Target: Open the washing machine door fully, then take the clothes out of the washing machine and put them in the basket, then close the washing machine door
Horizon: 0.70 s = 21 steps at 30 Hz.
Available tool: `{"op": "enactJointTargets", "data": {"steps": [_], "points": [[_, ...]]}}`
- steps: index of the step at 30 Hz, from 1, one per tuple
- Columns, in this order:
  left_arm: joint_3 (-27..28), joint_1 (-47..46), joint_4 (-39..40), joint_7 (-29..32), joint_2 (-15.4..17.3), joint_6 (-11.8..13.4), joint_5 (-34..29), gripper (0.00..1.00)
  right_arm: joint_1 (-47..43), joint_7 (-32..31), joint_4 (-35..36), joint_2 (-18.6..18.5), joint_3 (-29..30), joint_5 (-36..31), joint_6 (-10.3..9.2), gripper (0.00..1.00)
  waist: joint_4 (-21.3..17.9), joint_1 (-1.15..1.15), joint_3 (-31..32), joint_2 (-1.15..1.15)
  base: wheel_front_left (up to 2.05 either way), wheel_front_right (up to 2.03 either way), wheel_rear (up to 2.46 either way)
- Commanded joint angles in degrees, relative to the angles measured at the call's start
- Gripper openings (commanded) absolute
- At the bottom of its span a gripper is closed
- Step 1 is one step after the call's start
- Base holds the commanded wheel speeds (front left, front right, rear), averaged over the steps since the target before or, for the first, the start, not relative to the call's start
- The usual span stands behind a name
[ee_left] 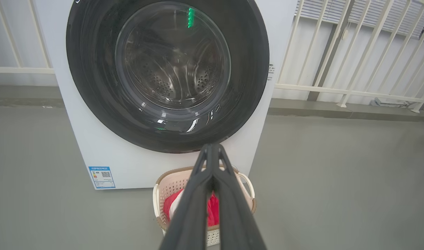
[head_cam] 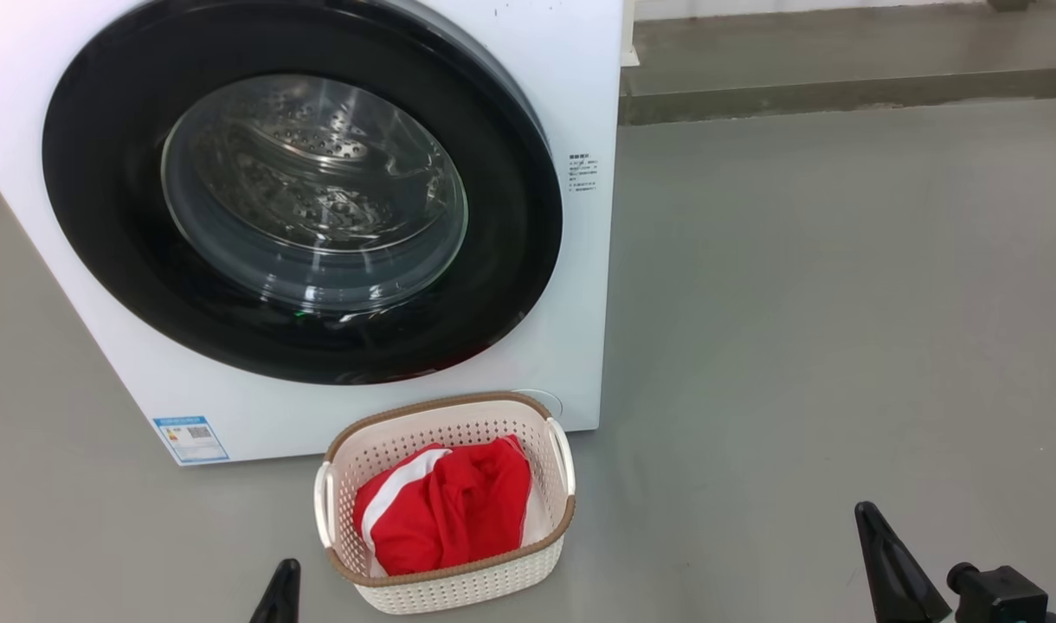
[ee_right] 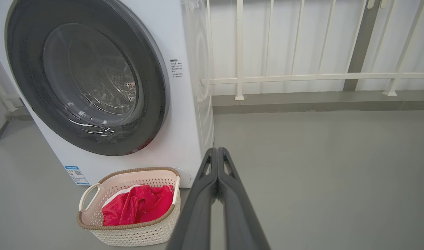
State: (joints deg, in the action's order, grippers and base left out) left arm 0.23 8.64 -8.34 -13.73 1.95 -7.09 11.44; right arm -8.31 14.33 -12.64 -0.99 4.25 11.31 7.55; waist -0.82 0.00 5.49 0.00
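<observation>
Two claws, both low and well back from the work. The left claw (ee_left: 212,148) has its two dark fingers pressed together at the tips, and in its wrist view they cover the middle of the basket.

One blue label (head_cam: 190,439) sits at the lower left corner of the one washing machine (head_cam: 580,104), a white box standing on the grey floor (head_cam: 840,303). Its one door (head_cam: 104,173) lies flush against the front, and the perforated steel drum (head_cam: 320,173) shows through the clear window.

One basket (head_cam: 459,597) stands on the floor just in front of the machine, below the door's lower right edge. The clothes (head_cam: 459,510) lie inside it as a single red heap with one white stripe (how many garments make it up I cannot tell).

Right of the machine a raised kerb (head_cam: 840,86) runs along the floor, with a pale railing (ee_right: 302,76) on it.

The right claw (ee_right: 217,151) hangs over bare floor to the right of the basket, its two fingers together.
</observation>
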Motion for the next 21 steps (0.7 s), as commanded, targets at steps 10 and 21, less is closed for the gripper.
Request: {"op": "enactJointTargets", "data": {"steps": [10,21], "points": [[0.81,-1.47,0.63,1.67,0.30,-0.04,7.46,0.00,2.32,-1.90,1.17,-0.36,0.27,7.73,-0.01,0.00,0.07,0.00,-0.51,0.00,0.00,0.00,0.00],[1.34,-2.80,0.00,3.48,0.36,-0.07,14.60,0.00,3.52,-3.73,0.93,-0.51,0.45,14.87,-0.01,0.00,0.15,0.00,-1.02,0.00,0.00,0.00,0.00]]}}
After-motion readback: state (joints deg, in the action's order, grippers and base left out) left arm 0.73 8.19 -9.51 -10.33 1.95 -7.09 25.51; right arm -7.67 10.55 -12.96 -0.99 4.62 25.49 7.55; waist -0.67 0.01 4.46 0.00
